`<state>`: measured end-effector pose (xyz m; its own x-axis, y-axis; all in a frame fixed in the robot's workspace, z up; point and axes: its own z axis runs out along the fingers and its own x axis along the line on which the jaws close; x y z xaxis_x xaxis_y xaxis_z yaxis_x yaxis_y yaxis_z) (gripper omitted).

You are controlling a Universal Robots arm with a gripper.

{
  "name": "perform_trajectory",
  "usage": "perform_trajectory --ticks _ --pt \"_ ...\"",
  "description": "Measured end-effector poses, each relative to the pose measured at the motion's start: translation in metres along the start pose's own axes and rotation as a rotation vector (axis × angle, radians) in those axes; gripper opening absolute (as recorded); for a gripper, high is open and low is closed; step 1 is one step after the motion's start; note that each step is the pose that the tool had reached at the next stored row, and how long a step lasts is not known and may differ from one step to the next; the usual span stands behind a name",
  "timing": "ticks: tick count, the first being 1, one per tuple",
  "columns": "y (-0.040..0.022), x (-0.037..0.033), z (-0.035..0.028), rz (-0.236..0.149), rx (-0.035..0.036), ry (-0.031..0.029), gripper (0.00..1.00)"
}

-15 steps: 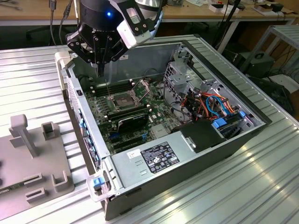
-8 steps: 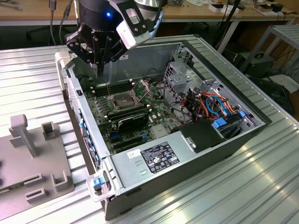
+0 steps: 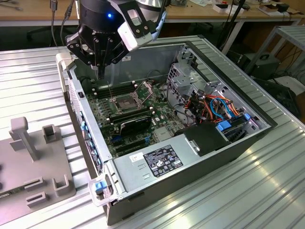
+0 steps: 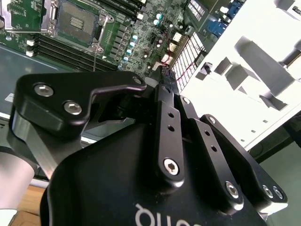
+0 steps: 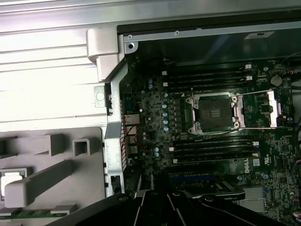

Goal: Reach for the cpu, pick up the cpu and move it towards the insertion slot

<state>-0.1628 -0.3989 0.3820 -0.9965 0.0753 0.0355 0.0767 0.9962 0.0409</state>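
Note:
The insertion slot (image 3: 125,102) sits open on the green motherboard, its silver frame around a dark, bare centre in both wrist views (image 4: 77,21) (image 5: 214,113). Its load plate is folded back and the thin wire lever stands up. A pale square that looks like the cpu (image 5: 11,181) rests in the grey fixture outside the case in the first wrist view. My gripper (image 3: 100,72) hangs above the case's back corner at the exterior view's left, short of the slot. It appears shut (image 4: 163,70) (image 5: 157,195), and I see nothing in it.
The open computer case (image 3: 238,143) lies on a ribbed aluminium table (image 3: 267,191). Inside are long black memory slots (image 5: 211,143), a black expansion card (image 3: 136,123), a drive cage with coloured cables (image 3: 219,107) and a power supply (image 3: 157,162). The grey fixture (image 3: 33,167) stands at the exterior view's left.

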Motion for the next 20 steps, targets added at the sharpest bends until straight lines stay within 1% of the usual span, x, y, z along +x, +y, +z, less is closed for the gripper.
perform_trajectory --ticks 5,9,19,20 --pt "-0.0001 0.0006 0.0005 0.000 0.0002 0.0030 0.11" --pt "-0.0002 0.0013 0.0012 0.000 0.0005 0.0071 0.11" --pt "-0.0003 0.0024 0.0022 0.001 0.0010 0.0133 0.11" --pt "-0.0003 0.0027 0.0024 0.001 0.0011 0.0147 0.11"
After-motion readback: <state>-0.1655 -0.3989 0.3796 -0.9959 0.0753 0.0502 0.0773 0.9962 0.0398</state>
